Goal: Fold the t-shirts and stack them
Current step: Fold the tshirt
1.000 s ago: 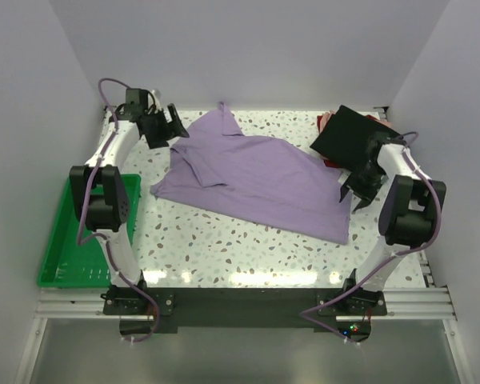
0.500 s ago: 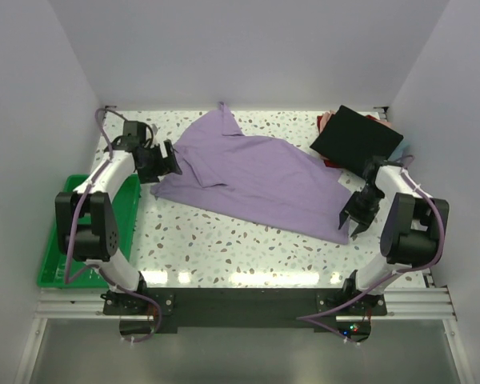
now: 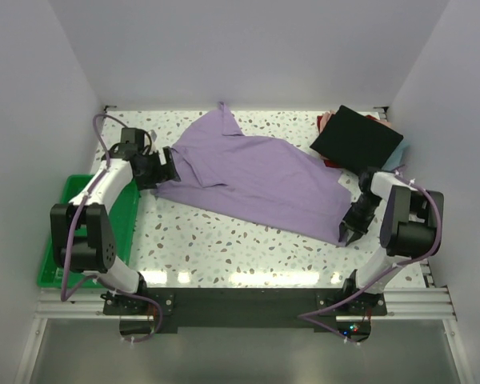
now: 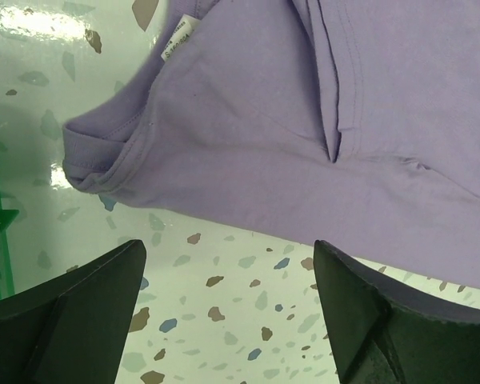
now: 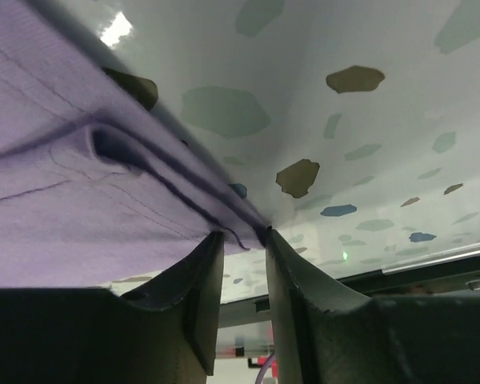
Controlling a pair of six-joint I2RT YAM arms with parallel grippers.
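Purple tee (image 3: pixel 256 172) lies spread across the middle of the table (image 3: pixel 224 250), loosely flat, with one point of cloth reaching toward the far wall and its long lower edge running down toward your right arm.

Your left gripper (image 3: pixel 166 166) sits low at the tee's left edge. In the left wrist view its fingers (image 4: pixel 72 308) stand wide apart and hold nothing. Between them you see bare speckled table, and just past them the tee's rolled edge and a small white label (image 4: pixel 178 42).

Your right gripper (image 3: pixel 348 234) is down at the near right corner of the tee. In the right wrist view the fingers (image 5: pixel 300 308) stand close together, and the folded hem (image 5: pixel 156 180) runs straight into the gap at their tips. The cloth seems to fill that gap, so it reads as a pinch on the purple tee, though the view is too tight to be sure how firmly the pads bite.

A folded black tee (image 3: pixel 356 140) rests in the far right corner, apart from the purple one, with a red-pink tee (image 3: pixel 326 122) showing from under its far edge. A green tray (image 3: pixel 52 258) sits at the table's left side, beside your left arm.
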